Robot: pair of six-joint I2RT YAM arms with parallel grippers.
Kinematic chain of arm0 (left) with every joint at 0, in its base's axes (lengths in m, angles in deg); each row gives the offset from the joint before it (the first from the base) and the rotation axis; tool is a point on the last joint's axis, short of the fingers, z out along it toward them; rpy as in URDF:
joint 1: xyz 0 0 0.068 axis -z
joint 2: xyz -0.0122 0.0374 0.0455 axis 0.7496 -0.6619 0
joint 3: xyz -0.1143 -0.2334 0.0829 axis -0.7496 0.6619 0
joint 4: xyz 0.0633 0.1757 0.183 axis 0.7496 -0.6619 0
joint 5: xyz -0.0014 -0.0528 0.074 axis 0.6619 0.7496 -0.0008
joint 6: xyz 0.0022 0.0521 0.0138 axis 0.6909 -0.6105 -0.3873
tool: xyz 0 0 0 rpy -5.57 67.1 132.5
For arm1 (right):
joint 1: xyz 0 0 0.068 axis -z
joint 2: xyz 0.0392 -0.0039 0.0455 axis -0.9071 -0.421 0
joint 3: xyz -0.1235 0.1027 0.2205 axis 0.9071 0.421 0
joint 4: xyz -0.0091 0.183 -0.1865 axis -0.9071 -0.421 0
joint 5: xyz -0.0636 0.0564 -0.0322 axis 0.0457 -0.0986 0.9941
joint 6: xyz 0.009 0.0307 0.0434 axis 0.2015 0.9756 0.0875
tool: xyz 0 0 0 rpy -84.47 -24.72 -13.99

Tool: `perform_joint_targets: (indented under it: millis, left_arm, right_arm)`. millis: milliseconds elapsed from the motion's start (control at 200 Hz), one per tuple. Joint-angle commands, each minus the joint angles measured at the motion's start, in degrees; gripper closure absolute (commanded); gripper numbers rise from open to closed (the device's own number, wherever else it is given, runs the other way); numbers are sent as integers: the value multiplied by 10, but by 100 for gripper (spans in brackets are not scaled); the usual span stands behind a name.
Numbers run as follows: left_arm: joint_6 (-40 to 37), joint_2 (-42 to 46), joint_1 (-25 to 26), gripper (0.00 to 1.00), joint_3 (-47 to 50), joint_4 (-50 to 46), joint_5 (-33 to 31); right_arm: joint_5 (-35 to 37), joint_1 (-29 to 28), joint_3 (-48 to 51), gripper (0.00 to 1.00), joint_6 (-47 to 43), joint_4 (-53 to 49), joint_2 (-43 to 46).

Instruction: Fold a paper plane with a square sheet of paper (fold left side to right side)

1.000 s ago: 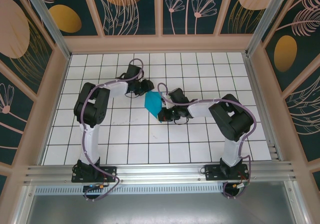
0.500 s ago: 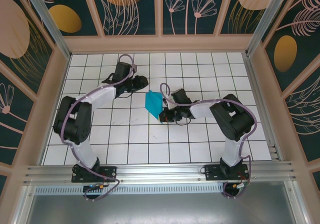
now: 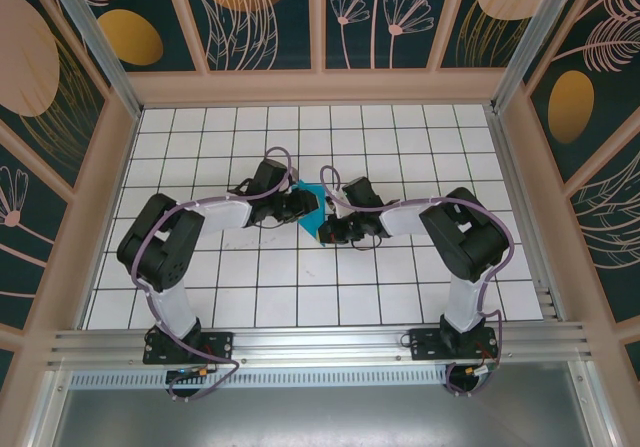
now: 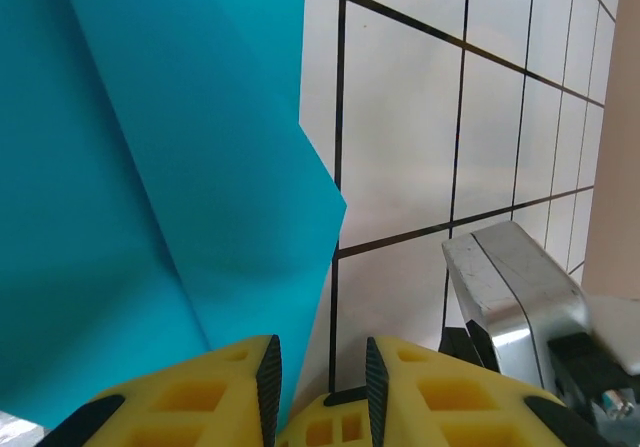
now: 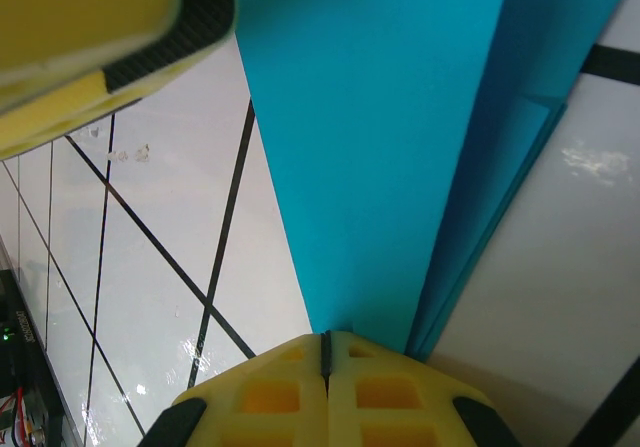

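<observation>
In the top view, the teal paper sheet [image 3: 313,205] is lying folded on the white tiled table [image 3: 200,267], near its middle, between the 2 arms. The left gripper [image 3: 296,205] is reaching in from the left and hovering above the sheet. The right gripper [image 3: 326,229] is sitting at the sheet's near corner.

In the left wrist view, the left gripper [image 4: 320,387] is showing its 2 yellow fingers [image 4: 200,397] standing released, with a narrow gap between them through which tile and a black grid line are showing. The teal paper sheet [image 4: 150,167] is spreading across the left half, its creased edge running down to the left finger. A grey metal block [image 4: 510,287] is sitting at the right.

In the right wrist view, the right gripper [image 5: 325,382] is clenching its fingers together on the narrow end of the teal paper sheet [image 5: 380,147], whose layered edges are lying along the right. A yellow finger [image 5: 90,37] of the left gripper is hanging at the upper left, just beside the paper.
</observation>
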Motion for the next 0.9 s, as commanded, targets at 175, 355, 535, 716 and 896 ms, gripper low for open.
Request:
perform_joint_targets:
  millis: [175, 355, 535, 716, 896]
  left_arm:
    - [50, -12, 23, 69, 27, 53, 27]
    - [55, -26, 36, 69, 24, 52, 32]
    - [67, -40, 40, 68, 34, 64, 28]
    - [68, -54, 40, 68, 36, 71, 21]
    - [48, -74, 40, 68, 16, 34, -21]
  right_arm:
    - [46, 3, 26, 100, -19, -76, -34]
    - [45, 2, 23, 100, -19, -76, -36]
    - [45, 0, 21, 100, -21, -77, -38]
    - [50, -1, 18, 100, -23, -84, -42]
    - [57, -2, 18, 100, -22, -92, -42]
